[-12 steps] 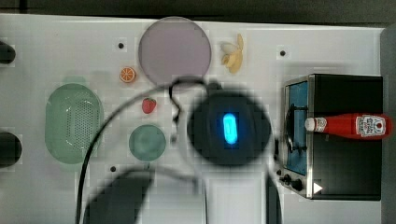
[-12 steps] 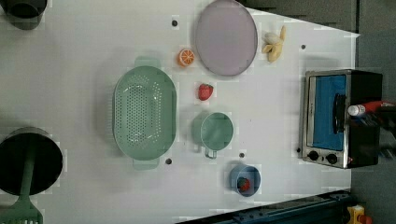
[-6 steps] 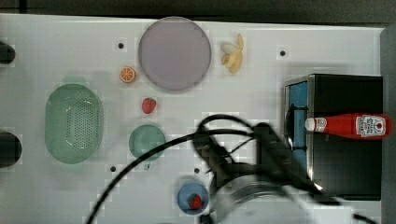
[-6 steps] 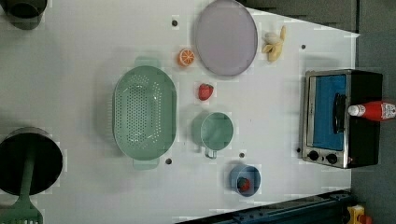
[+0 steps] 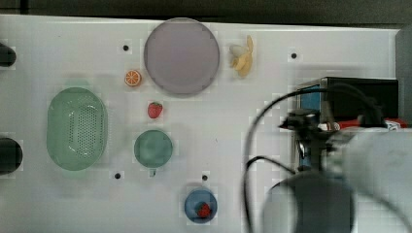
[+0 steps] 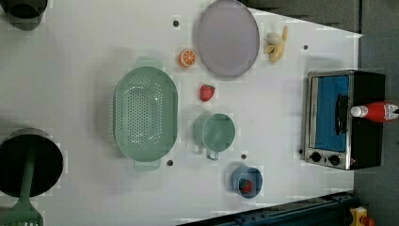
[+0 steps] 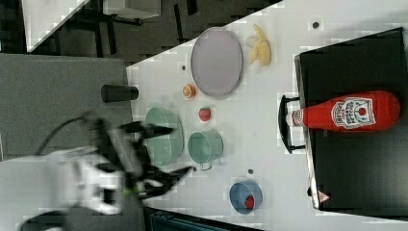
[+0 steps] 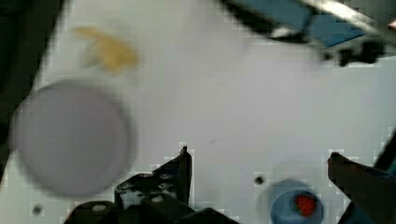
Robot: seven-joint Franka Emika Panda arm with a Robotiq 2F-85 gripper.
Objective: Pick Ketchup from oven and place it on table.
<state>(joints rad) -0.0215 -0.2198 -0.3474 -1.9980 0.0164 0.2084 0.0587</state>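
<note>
Atop the oven (image 6: pixel 346 120), the ketchup (image 6: pixel 376 112), flat; plate (image 6: pixel 227 37), banana (image 6: pixel 277 43) nearby

The ketchup (image 7: pixel 349 113) lay on its side atop the oven (image 7: pixel 356 144), while the end effector (image 7: pixel 178 149) hovered open-fingered high above the table.

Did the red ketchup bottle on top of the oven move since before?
No. In the left view the ketchup lies in the same spot on the oven, its white cap above the door handle, as earlier.
</note>
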